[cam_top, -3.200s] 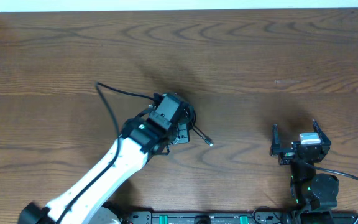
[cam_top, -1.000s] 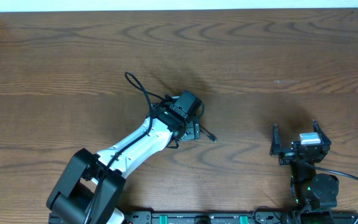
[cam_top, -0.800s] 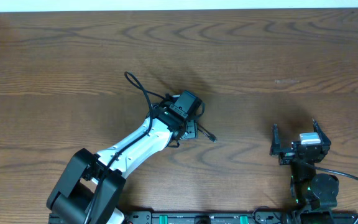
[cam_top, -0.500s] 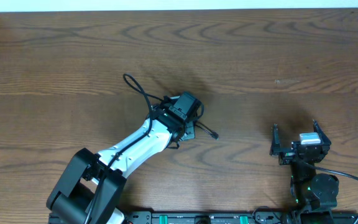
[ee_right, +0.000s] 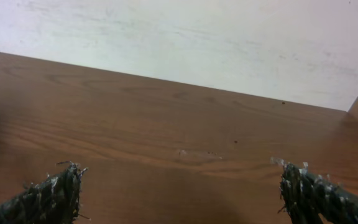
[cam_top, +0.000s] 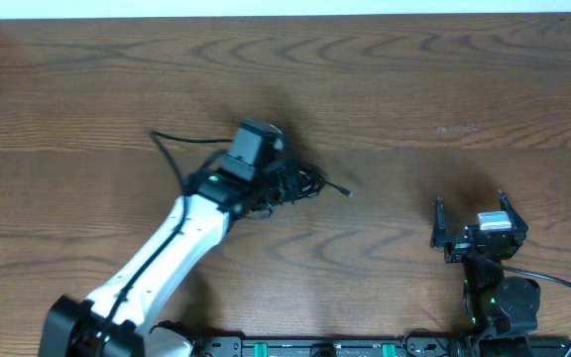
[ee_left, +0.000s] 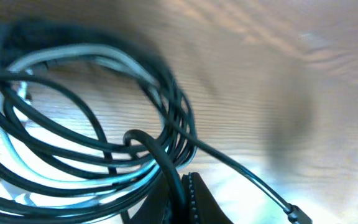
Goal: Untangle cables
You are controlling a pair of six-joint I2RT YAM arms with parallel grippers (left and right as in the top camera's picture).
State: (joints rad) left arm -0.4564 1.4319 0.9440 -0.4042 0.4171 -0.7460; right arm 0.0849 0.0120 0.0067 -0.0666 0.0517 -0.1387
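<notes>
The cables (cam_top: pixel 295 182) lie as a tangled black bundle at the table's middle. One plug end (cam_top: pixel 349 190) sticks out to the right, and my left arm's own wire loops off to the left. My left gripper (cam_top: pixel 274 181) sits over the bundle. In the left wrist view the left gripper (ee_left: pixel 182 190) is shut on a black strand of the coiled cables (ee_left: pixel 166 124); a paler strand (ee_left: pixel 104 57) runs through the coil, and a plug (ee_left: pixel 297 214) shows at lower right. My right gripper (cam_top: pixel 471 203) stands open and empty at the right, its fingertips (ee_right: pixel 64 186) wide apart.
Bare wooden table (cam_top: pixel 444 89) surrounds the bundle. A white wall (ee_right: pixel 197 37) rises behind the table's far edge. The thick wire (cam_top: pixel 563 283) from the right arm base curves at the bottom right.
My left gripper has shut on a cable strand and moved a little toward the table's far edge, dragging the bundle with it. The left arm's own wire has swung out to the left. The right arm has not moved.
</notes>
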